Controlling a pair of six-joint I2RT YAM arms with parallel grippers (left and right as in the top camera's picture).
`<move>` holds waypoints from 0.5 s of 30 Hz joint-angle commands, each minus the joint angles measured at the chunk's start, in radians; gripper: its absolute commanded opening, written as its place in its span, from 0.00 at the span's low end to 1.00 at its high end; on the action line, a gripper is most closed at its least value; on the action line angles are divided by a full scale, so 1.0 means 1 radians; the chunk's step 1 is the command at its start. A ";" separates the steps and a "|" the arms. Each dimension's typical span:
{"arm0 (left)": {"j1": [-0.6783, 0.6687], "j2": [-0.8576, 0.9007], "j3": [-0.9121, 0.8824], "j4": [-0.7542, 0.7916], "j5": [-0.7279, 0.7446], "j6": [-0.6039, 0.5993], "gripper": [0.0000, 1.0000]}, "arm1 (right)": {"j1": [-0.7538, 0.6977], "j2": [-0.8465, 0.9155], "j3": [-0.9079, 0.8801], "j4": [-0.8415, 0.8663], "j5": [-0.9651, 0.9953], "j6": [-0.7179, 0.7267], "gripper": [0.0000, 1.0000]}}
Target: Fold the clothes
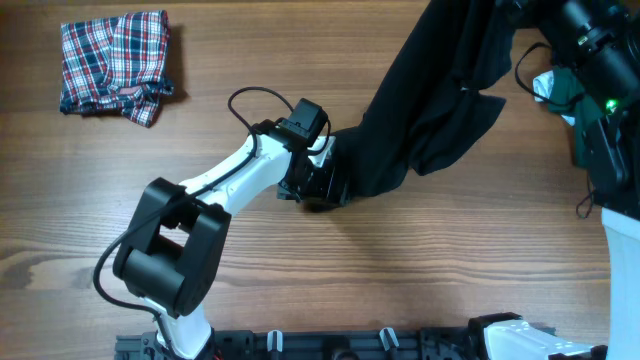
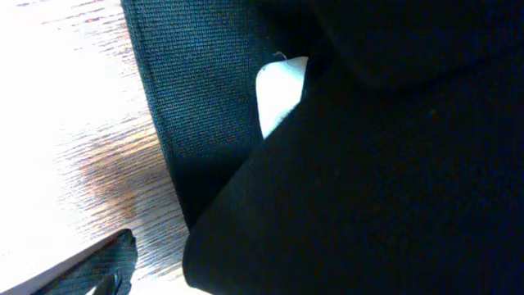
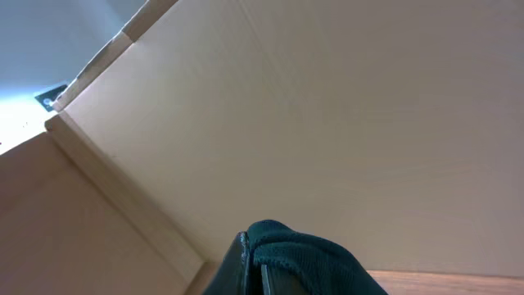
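**Inspector A:** Where do we find the black shirt (image 1: 440,100)?

**Inspector B:** We record it lifted at the far right of the bench (image 1: 400,290). It slopes from the right arm's end at the top edge down to the left tool (image 1: 322,190) near mid-bench.

**Inspector A:** State of the left tool?

**Inspector B:** It touches the shirt's lower end. In its wrist view black cloth covers the jaws, so we cannot tell whether it is clenched.

**Inspector A:** And the right tool (image 3: 255,266)?

**Inspector B:** Dark fabric bunches around it. It is closed on the shirt.

**Inspector A:** Other garments?

**Inspector B:** The plaid garment (image 1: 115,65) lies folded at the far left corner, well apart. A dark green garment (image 1: 562,90) sits just beside the right arm.
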 commanded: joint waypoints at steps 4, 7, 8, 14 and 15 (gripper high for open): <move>-0.006 0.010 -0.003 0.014 0.016 0.032 0.45 | -0.006 -0.017 0.043 0.002 -0.024 0.015 0.04; -0.006 0.010 -0.003 0.014 0.016 0.032 0.09 | -0.006 -0.017 0.043 -0.012 -0.024 0.011 0.04; -0.006 0.010 -0.003 0.014 0.016 0.032 0.04 | -0.006 -0.017 0.043 -0.024 -0.023 0.007 0.04; 0.027 0.002 0.005 -0.003 -0.065 0.026 0.04 | -0.006 -0.017 0.043 -0.160 0.095 -0.038 0.04; 0.045 -0.003 0.014 -0.018 -0.084 0.018 0.04 | -0.006 -0.017 0.043 -0.185 0.117 -0.053 0.04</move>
